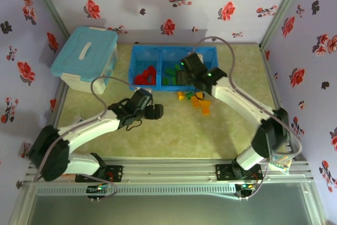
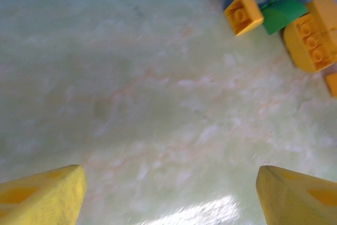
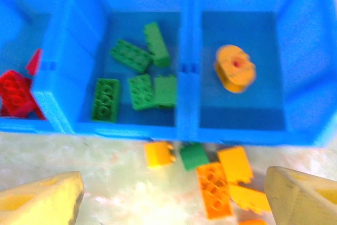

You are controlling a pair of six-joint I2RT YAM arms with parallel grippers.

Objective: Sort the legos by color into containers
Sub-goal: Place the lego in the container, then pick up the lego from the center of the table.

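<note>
The bright blue tray (image 1: pixel 174 51) has three containers. Red legos (image 1: pixel 145 76) lie in the left one and green legos (image 3: pixel 137 77) in the middle one. A round orange piece (image 3: pixel 234 68), blurred, is in the right one (image 3: pixel 247 119). Loose orange-yellow legos (image 1: pixel 197 101) and one green brick (image 3: pixel 194 156) lie on the table just in front of the tray. My right gripper (image 3: pixel 174 204) hangs open over the tray's front edge, nothing between its fingers (image 3: pixel 47 198). My left gripper (image 2: pixel 168 198) is open above bare table, left of the loose bricks (image 2: pixel 313 35).
A pale blue tub with a white-handled lid (image 1: pixel 87 56) stands at the back left. Flowered walls close in the table (image 1: pixel 158 135) on three sides. The right arm (image 1: pixel 247 104) crosses the table's right half.
</note>
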